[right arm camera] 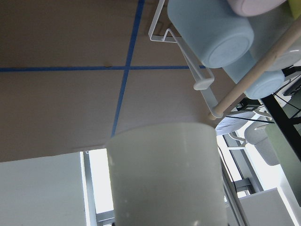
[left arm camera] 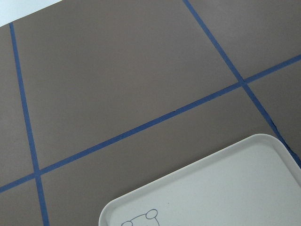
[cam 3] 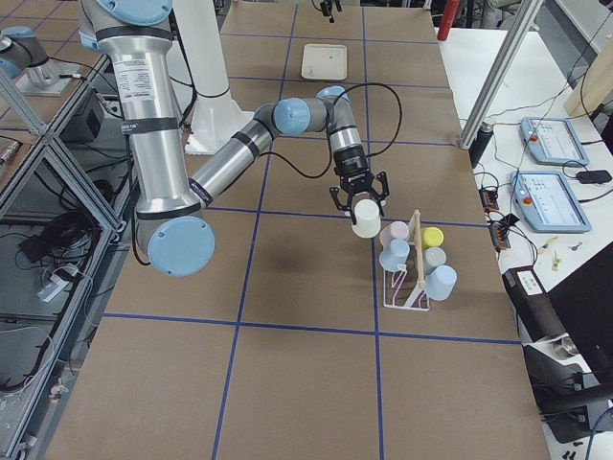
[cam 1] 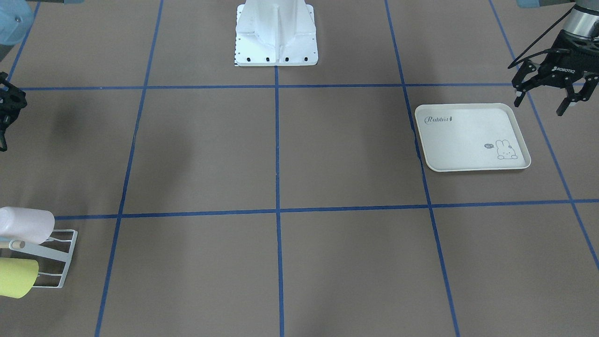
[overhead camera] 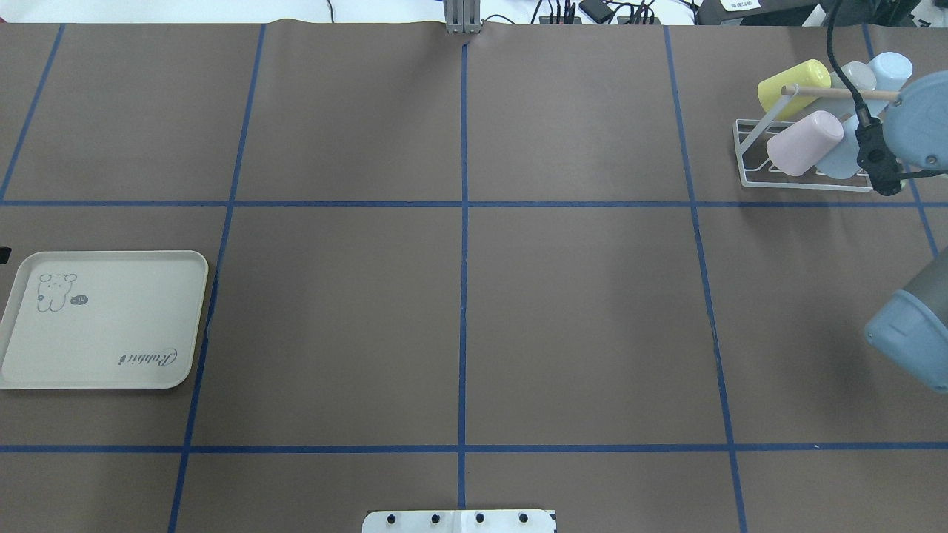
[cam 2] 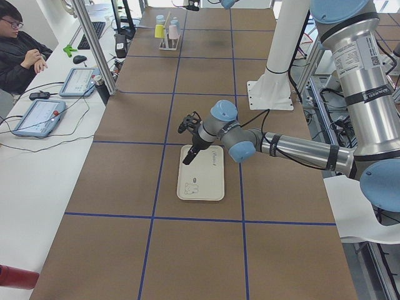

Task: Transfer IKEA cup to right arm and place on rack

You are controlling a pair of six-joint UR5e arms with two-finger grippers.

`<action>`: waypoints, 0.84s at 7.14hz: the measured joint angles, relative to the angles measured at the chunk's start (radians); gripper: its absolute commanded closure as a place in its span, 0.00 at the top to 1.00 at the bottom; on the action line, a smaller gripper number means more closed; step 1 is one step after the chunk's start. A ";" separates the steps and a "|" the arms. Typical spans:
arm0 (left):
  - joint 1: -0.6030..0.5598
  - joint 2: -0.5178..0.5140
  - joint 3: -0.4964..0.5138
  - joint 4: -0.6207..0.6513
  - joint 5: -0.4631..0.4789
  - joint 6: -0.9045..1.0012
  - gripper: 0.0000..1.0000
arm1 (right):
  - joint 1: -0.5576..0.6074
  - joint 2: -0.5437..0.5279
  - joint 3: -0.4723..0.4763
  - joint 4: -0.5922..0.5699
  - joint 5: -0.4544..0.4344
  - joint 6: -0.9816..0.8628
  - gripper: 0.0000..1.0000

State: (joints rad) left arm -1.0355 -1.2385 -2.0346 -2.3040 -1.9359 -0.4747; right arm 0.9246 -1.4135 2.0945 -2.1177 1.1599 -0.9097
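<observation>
1. The right gripper (cam 3: 360, 198) sits at the centre of the exterior right view. It points down from the right arm (cam 3: 239, 153), with its fingers clamped on the IKEA cup (cam 3: 366, 222).
2. The IKEA cup is cream-white and hangs above the table (overhead camera: 578, 311). It is just beside the upper-left end of the rack (cam 3: 410, 283) and is not on any prong.
3. In the right wrist-mounted view the cup's body fills the bottom centre of the frame. The rack's white wire frame and wooden rod (right arm camera: 254, 77) lie in the upper right.
4. The rack stands in the upper right of the overhead view. It carries a yellow cup (overhead camera: 794, 87), a pink cup (overhead camera: 805, 143), a grey cup (overhead camera: 857, 74) and pale blue cups (overhead camera: 891, 69), all tilted on the slanted prongs.
5. In the front-facing view only the rack's end shows, at the lower-left edge. A black part of the right gripper shows at the left edge above it.
6. The left gripper (cam 1: 540, 105) is in the upper right of the front-facing view. Its fingers are spread apart and hold nothing.
7. The left gripper hangs just beyond the upper-right corner of the tray (cam 1: 468, 161).
8. The tray is cream with a rabbit print. It lies flat at the left edge of the overhead view, well apart from the rack.
</observation>
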 measured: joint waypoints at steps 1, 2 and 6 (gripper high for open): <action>0.000 0.000 0.000 0.000 0.000 -0.001 1.00 | 0.007 -0.004 -0.065 0.081 -0.020 -0.026 0.14; 0.000 -0.001 -0.001 0.000 -0.001 -0.002 1.00 | 0.018 -0.006 -0.132 0.177 -0.027 -0.061 0.14; 0.000 -0.002 -0.004 -0.002 -0.002 -0.036 1.00 | 0.054 -0.018 -0.297 0.450 -0.029 -0.155 0.15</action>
State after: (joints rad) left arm -1.0354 -1.2409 -2.0383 -2.3055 -1.9374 -0.5109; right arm 0.9787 -1.4315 1.7971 -1.6679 1.1308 -1.0645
